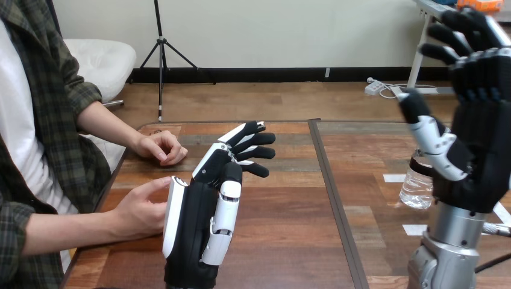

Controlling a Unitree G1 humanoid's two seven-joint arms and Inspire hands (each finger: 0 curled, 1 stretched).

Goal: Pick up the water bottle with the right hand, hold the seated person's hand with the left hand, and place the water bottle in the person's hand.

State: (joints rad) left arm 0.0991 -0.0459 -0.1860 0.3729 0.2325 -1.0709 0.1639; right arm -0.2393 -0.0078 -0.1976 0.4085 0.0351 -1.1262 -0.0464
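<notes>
**Desk:** On the table's right half, a clear plastic water bottle (416, 186) appears to stand upright, partly hidden behind the robot's right hand (482, 126). Is it held?

**Photographer:** No. That hand is raised in front of it, fingers spread wide, gripping nothing. The bottle looks light and thin-walled, likely to dent or slip, so its mid-body is probably the safest hold.

**Desk:** And the left hand (202, 211)?

**Photographer:** Fingers partly bent, holding nothing. Its white back is just beside the person's nearer hand (141, 208), perhaps touching. The person's farther hand (159, 147) rests curled on the wooden table (289, 241).
</notes>
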